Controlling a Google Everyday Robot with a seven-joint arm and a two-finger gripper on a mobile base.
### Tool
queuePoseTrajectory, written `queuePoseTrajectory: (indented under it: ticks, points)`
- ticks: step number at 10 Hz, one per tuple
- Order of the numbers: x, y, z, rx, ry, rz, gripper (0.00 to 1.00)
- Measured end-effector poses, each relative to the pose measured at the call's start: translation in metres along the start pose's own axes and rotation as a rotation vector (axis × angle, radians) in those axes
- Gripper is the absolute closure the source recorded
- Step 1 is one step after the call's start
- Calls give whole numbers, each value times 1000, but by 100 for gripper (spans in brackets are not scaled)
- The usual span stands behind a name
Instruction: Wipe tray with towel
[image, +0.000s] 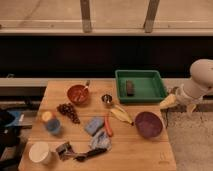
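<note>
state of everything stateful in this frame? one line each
gripper: open, empty, off the table's right edge, near the tray
tray: flat on table, dark bar lying in it
towel: crumpled on table, untouched
red bowl: upright, spoon in it
purple bowl: upright, looks empty
white cup: upright

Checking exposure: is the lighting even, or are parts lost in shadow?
Camera view: warm light falls evenly on the table; the band behind the tray is near black; the gripper, off the table's right edge, is well lit.
</note>
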Motion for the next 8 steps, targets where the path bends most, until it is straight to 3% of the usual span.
queuePoseTrajectory:
  ticks: [6, 8]
  points:
    - [0, 0, 0, 3, 0, -3, 20]
    - [-3, 9, 3, 15, 15, -45, 20]
